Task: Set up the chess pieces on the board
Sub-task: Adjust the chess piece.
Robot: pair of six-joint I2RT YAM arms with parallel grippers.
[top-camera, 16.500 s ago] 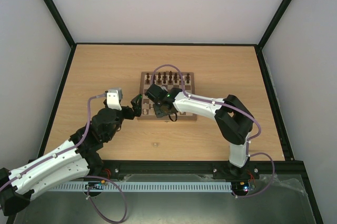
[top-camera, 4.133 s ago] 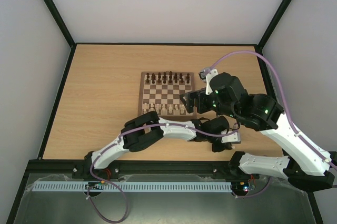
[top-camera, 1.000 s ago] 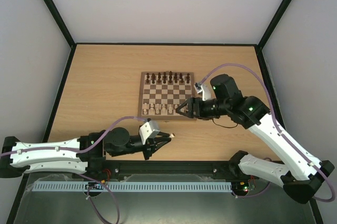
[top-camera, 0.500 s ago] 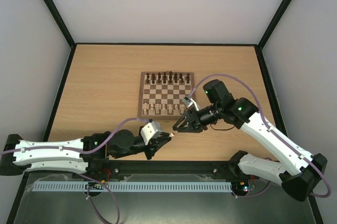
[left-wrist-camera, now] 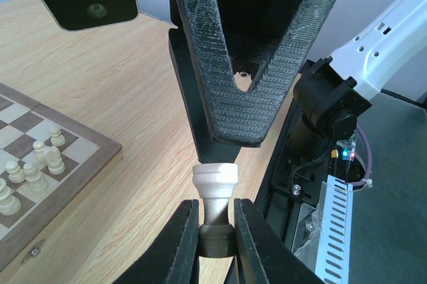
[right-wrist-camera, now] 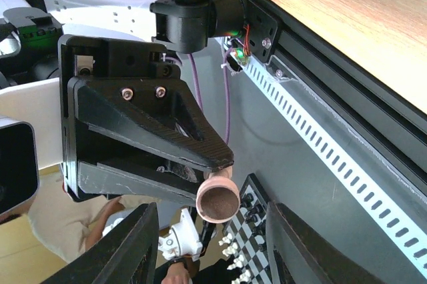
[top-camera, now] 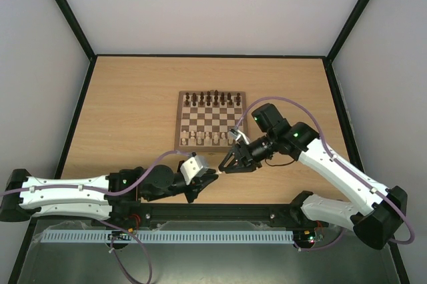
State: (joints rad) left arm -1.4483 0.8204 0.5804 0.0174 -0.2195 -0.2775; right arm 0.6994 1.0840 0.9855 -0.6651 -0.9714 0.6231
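My left gripper [top-camera: 213,175] hovers over the table in front of the board [top-camera: 179,121]. It is shut on the stem of a pale chess piece [left-wrist-camera: 215,181], whose round base points away from it. My right gripper [top-camera: 225,166] faces it tip to tip. In the right wrist view the right gripper [right-wrist-camera: 210,212] is open, and the piece's felt base [right-wrist-camera: 219,199] sits between its fingers [right-wrist-camera: 130,244] without touching either. Pale pieces [top-camera: 207,139] stand on the board's near rows and dark pieces [top-camera: 212,99] on the far row.
The two grippers meet between the board's near edge and the black rail [top-camera: 220,211] where both arms are mounted. In the left wrist view the board's corner [left-wrist-camera: 100,147] lies to the left with several pale pieces [left-wrist-camera: 47,157]. Black frame posts border the table.
My right gripper has swung from the board's near edge down toward the left gripper, its jaws narrowing around the piece's base. The left gripper has shifted slightly right with the piece.
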